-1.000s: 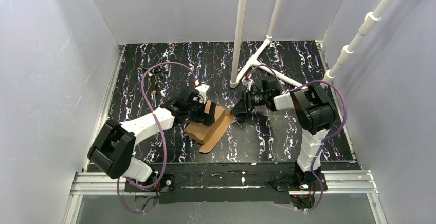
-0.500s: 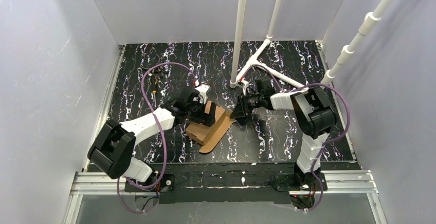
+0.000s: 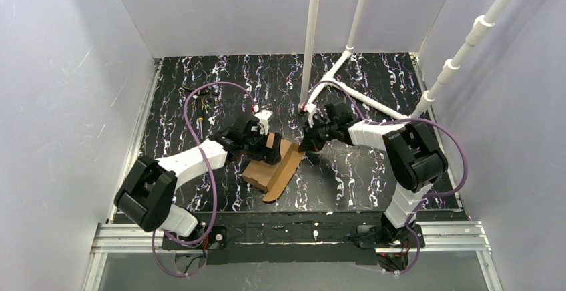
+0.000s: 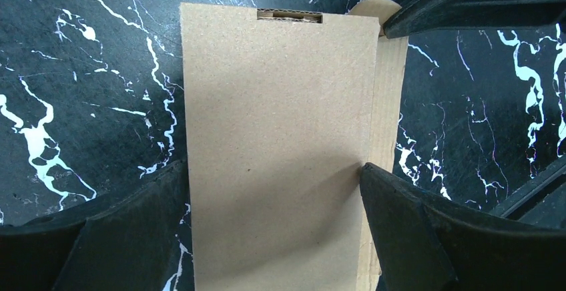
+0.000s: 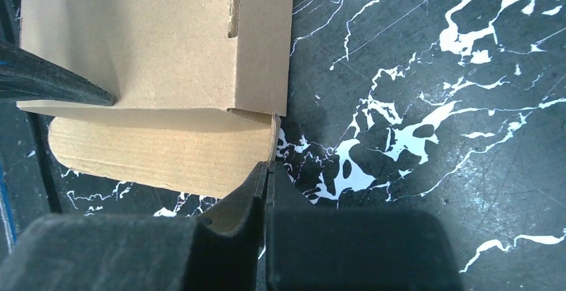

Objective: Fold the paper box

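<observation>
The paper box [image 3: 273, 165] is plain brown cardboard, partly folded, lying on the black marbled table between the two arms. My left gripper [image 3: 262, 145] reaches over its left end. In the left wrist view its jaws [image 4: 273, 171] straddle a flat panel of the box [image 4: 273, 91], and both fingers [image 4: 414, 224] touch the panel's side edges. My right gripper [image 3: 304, 143] is at the box's right corner. In the right wrist view its jaws [image 5: 267, 167] are pressed together on the thin edge of an upright flap, beside the box's rounded flap [image 5: 153, 154].
White pipes [image 3: 310, 44] rise from the table just behind the right gripper, with a slanted pipe base [image 3: 354, 91] on the table. Hand tools [image 3: 200, 97] lie at the back left. Pale walls close in the table [image 3: 374, 177] on three sides.
My right gripper has moved a little left and away from me, its elbow swinging out right. The box's rounded flap has shifted slightly toward the near edge. The left arm has barely moved.
</observation>
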Controlling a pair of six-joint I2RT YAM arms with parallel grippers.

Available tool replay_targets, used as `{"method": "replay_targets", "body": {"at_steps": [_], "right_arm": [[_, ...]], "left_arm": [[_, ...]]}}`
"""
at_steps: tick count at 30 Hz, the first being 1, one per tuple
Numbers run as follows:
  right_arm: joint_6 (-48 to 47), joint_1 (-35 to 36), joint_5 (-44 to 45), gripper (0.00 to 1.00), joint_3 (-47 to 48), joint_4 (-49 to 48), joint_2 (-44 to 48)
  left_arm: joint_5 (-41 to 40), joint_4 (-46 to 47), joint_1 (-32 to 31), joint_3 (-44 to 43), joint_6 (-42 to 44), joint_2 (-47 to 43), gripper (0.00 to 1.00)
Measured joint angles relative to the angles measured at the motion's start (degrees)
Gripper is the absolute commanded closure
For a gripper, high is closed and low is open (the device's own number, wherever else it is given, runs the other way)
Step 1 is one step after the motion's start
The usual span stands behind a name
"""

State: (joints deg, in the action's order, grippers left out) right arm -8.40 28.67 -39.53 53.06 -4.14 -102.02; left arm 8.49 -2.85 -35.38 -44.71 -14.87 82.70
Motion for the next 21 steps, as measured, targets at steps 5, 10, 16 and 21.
{"method": "replay_targets", "body": {"at_steps": [5, 10, 16, 21], "right_arm": [[-1.6, 1.1, 2.5, 0.92, 0.0, 0.9, 1.0], [-3.0, 2.6, 4.9, 0.84, 0.0, 1.4, 1.4], [-3.8, 3.2, 5.2, 0.78, 0.0, 1.5, 1.6], [-3.5, 3.2, 5.0, 0.92, 0.0, 1.5, 1.6]], "left_arm": [[0.2, 0.3, 0.0, 0.0, -0.7, 0.2, 0.02], [0.1, 0.2, 0.0, 0.0, -1.2, 0.5, 0.02], [0.1, 0.3, 0.4, 0.0, -1.3, 0.5, 0.02], [0.8, 0.9, 0.9, 0.2, -1.0, 0.5, 0.02]]}}
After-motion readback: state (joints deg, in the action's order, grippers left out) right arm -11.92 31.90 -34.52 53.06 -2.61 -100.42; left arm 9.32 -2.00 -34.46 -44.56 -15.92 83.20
